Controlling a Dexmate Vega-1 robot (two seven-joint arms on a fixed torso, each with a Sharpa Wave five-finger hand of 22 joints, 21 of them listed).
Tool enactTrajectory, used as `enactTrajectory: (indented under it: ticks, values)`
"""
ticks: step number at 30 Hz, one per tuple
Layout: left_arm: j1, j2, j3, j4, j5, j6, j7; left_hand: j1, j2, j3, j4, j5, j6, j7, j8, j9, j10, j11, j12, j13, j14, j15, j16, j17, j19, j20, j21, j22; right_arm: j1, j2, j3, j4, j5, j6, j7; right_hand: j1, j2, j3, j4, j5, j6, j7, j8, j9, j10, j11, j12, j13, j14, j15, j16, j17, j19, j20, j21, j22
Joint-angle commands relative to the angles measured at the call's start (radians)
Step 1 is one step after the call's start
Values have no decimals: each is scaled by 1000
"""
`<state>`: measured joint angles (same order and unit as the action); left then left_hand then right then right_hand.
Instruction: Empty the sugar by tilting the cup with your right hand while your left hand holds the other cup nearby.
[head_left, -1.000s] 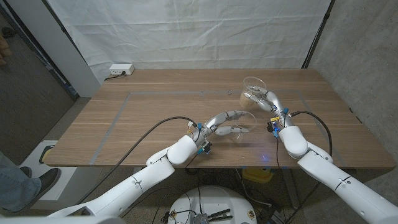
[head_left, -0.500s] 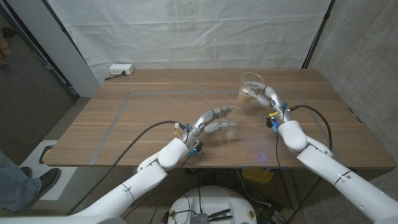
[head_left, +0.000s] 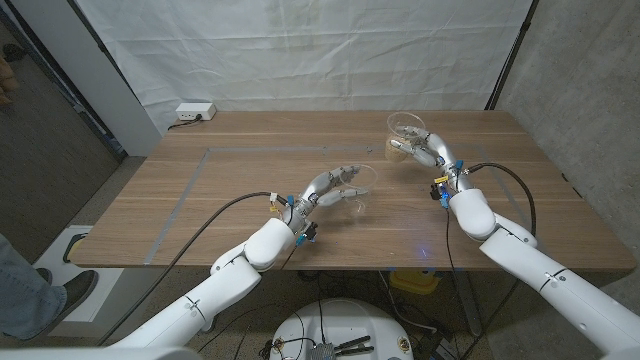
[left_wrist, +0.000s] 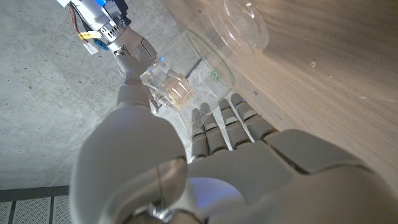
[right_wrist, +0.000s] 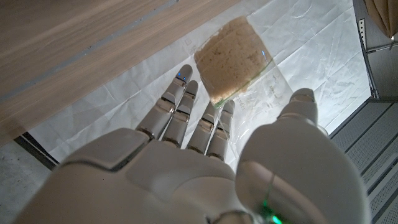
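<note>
clear plastic cup with sugar (head_left: 404, 140) is gripped by the right hand (head_left: 428, 153) above the far right part of the wooden table (head_left: 230, 190). in the head view the cup leans, its open rim turned up and slightly toward the robot's right, with the tan sugar gathered in its lower end. the right wrist view shows the same cup (right_wrist: 239, 68) between the fingers (right_wrist: 180, 106) on one side and the thumb on the other, the brown sugar packed into the closed end of the cup. the fingers are closed around the cup wall.

second clear cup (head_left: 358, 182), with nothing visible inside it, is held by the left hand (head_left: 333, 190) near the table's middle, to the robot's left of the sugar cup and nearer the robot. the two cups are apart, not touching. in the left wrist view the empty cup (left_wrist: 186, 71) sits between the thumb and the fingers (left_wrist: 217, 127), its base turned toward the table surface; the right hand (left_wrist: 127, 53) shows beyond it. the fingers are curled around the cup. whether this cup's base touches the wood cannot be told.

white power strip (head_left: 195, 112) lies at the far left corner of the table. white cloth (head_left: 300, 50) hangs behind the table. a person's shoe and trouser leg (head_left: 35, 290) show at the left edge on the floor.
</note>
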<state>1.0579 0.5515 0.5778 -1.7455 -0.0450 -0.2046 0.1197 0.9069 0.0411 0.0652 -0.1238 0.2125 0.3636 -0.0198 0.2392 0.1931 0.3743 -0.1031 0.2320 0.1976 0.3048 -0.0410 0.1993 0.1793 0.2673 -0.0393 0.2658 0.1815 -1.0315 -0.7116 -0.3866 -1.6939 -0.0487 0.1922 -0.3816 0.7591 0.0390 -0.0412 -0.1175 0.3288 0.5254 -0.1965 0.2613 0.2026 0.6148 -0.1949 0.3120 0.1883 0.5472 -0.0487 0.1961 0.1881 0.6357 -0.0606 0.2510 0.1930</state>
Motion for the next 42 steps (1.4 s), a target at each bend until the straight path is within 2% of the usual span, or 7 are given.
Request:
enactTrajectory:
  ticks: [1,14,22,26,30,37,42]
  values:
    - [-25,16,-11,-35,7,59,13,-5,4,-2,6,-3,-6,-1,-7,5,-6,7,-8,5,-5,-38,-3,6,-10,2,-7,3,6,-27,11,-33,-40,-45,1,12,10,4,-1,-2,10,4,-1,2,11,9,0,2,7,-111,3,2,10,-26,1,2]
    - [-50,14,-7,-38,43,100,42,-7,4,-6,10,-9,-18,0,-15,5,-14,9,-14,5,-16,-35,-8,6,-28,-1,-18,3,-11,-51,16,-94,-107,-73,-29,16,12,5,-1,-6,12,8,-3,3,11,8,-2,2,8,-107,2,2,16,-22,1,2]
    - [-47,29,-16,-40,22,97,27,-8,3,-8,11,-11,-17,-1,-16,5,-12,4,-15,6,-16,-33,-7,6,-37,-2,-23,4,-25,-47,-1,-169,-197,-185,-58,16,13,4,-1,-9,14,8,-4,3,12,10,-3,2,9,-108,1,2,17,-21,1,2]
    - [-55,38,-17,-35,15,86,10,-9,3,-9,12,-12,-17,-1,-17,5,-13,8,-16,6,-16,-33,-7,6,-43,-4,-26,4,-31,-47,-17,-211,-278,-267,-79,15,13,3,-1,-10,16,8,-4,3,13,10,-3,2,9,-109,1,2,18,-20,1,2]
    - [-57,44,-21,-30,7,76,0,-9,3,-9,13,-13,-18,-2,-18,5,-14,7,-16,6,-19,-32,-8,6,-48,-7,-29,4,-29,-45,-20,-216,-280,-278,-68,16,13,3,0,-11,19,6,-4,3,16,10,-3,2,11,-111,2,2,19,-21,1,2]
    - [-51,55,-29,-28,-1,65,-6,-10,3,-11,14,-14,-17,-1,-19,5,-15,7,-18,6,-20,-31,-9,6,-50,-5,-31,4,-31,-58,-48,-274,-398,-387,-69,16,14,3,0,-13,19,6,-5,3,19,10,-3,2,12,-113,1,2,21,-22,1,2]
    - [-52,55,-32,-19,-4,50,-5,-12,3,-11,16,-14,-17,-2,-19,5,-16,10,-18,6,-21,-31,-8,6,-51,-5,-32,4,-41,-70,-53,-310,-453,-432,-64,17,15,3,0,-15,21,7,-5,3,21,10,-3,2,15,-114,2,2,21,-22,0,2]
